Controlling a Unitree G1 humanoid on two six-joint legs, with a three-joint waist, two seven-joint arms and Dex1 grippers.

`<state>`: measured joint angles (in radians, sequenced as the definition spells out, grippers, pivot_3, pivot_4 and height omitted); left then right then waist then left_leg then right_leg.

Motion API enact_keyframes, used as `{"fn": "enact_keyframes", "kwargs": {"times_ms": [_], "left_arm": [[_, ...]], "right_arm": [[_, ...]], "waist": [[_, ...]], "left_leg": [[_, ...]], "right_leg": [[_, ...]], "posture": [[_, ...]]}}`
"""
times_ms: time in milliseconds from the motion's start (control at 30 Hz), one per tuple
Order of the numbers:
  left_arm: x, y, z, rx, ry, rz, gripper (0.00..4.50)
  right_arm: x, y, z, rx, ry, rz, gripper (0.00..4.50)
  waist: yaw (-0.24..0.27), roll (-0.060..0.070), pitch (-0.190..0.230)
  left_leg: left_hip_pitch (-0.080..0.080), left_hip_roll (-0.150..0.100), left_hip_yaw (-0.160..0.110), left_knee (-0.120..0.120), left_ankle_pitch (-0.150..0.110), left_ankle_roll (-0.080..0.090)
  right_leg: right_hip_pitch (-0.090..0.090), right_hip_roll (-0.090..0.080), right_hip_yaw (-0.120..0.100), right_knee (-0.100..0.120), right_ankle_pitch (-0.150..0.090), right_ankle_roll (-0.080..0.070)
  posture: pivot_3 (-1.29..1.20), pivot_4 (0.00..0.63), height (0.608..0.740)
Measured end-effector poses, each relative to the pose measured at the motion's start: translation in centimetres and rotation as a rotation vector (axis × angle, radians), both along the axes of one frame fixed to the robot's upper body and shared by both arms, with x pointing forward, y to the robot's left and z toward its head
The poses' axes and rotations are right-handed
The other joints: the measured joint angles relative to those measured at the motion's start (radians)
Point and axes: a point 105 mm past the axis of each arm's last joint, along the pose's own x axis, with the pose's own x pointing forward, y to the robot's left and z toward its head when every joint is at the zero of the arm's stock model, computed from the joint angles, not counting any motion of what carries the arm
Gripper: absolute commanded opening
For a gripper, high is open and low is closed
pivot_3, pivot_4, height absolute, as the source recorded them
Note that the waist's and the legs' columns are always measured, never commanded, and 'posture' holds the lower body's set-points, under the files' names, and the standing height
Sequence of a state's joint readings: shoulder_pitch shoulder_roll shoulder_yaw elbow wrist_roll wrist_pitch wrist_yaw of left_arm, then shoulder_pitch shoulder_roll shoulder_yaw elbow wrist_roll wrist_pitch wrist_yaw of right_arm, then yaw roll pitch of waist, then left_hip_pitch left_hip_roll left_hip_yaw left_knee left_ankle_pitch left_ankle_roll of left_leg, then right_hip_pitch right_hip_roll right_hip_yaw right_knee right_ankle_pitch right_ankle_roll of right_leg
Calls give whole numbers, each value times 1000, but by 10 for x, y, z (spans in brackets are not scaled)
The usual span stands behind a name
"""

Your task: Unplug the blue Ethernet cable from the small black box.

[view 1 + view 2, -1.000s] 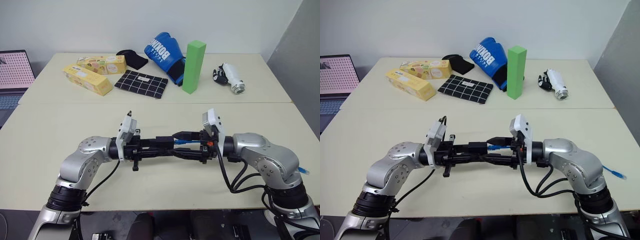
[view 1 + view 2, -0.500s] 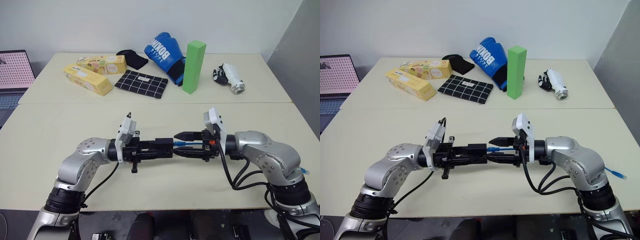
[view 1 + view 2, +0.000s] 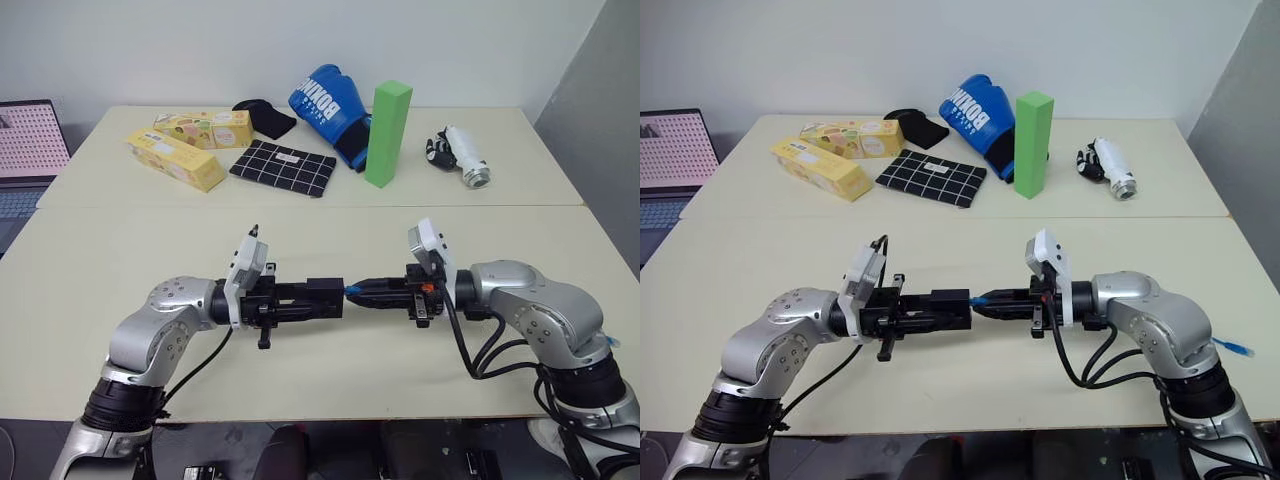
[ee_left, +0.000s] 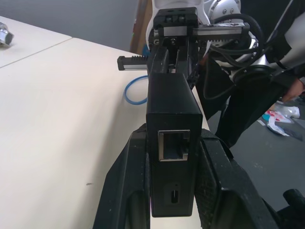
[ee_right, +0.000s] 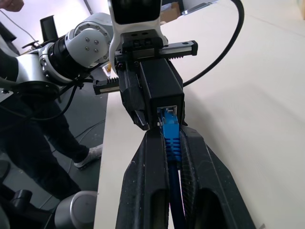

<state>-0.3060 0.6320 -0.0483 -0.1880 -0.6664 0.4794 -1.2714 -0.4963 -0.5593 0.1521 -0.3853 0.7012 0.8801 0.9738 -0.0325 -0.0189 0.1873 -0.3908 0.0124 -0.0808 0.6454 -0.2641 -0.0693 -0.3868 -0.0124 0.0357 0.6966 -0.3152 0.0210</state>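
Ethernet cable: blue Ethernet cable (image 5: 170, 138) still seated in the small black box (image 5: 162, 88); its blue boot sits right at the port mouth, and the cord runs back between the right fingers.
Box position: held in mid-air above the near table (image 3: 90, 290), between the two arms, well short of the clutter at the far side.
Left gripper: left gripper (image 4: 174, 183) closed on the box, one finger against each broad side; an empty port on the near edge faces its wrist camera.
Right gripper: right gripper (image 5: 170, 143) clamped on the cable boot, fingertips just beside the box face.
Alignment: both grippers lie about level and point at each other, so cable and port look to share one line.
Step in hand (judgement): grip on the plug is made; extraction not yet done.
How to do it well (judgement): draw the right arm straight back along the plug's own axis while the left holds the box fixed. Any sideways or twisting load risks jamming the plug or levering the box out of the left fingers.
Latch: cannot tell whether the clear tab is pressed; if the plug resists, regrip rather than pull harder.
Risk (judgement): fingers may slide along the boot, since the hold is on rubber sleeve, not the plug body.
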Motion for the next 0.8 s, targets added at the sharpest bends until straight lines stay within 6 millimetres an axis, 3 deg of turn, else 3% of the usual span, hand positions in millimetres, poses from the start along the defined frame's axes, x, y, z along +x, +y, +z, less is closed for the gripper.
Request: {"fn": "enact_keyframes", "kwargs": {"times_ms": [567, 800], "left_arm": [[-8, 0, -4, 15, -1, -14, 793], [-5, 12, -7, 41, 10, 36, 793]], "right_arm": [[-3, -2, -3, -18, 79, 61, 28], [7, -16, 1, -15, 68, -10, 28]], "waist": [[0, 0, 0], [0, 0, 0]], "left_leg": [[0, 0, 0, 0, 0, 0], [0, 0, 0, 0, 0, 0]], "right_leg": [[0, 0, 0, 0, 0, 0], [0, 0, 0, 0, 0, 0]], "posture": [[0, 150, 740], [0, 150, 740]]}}
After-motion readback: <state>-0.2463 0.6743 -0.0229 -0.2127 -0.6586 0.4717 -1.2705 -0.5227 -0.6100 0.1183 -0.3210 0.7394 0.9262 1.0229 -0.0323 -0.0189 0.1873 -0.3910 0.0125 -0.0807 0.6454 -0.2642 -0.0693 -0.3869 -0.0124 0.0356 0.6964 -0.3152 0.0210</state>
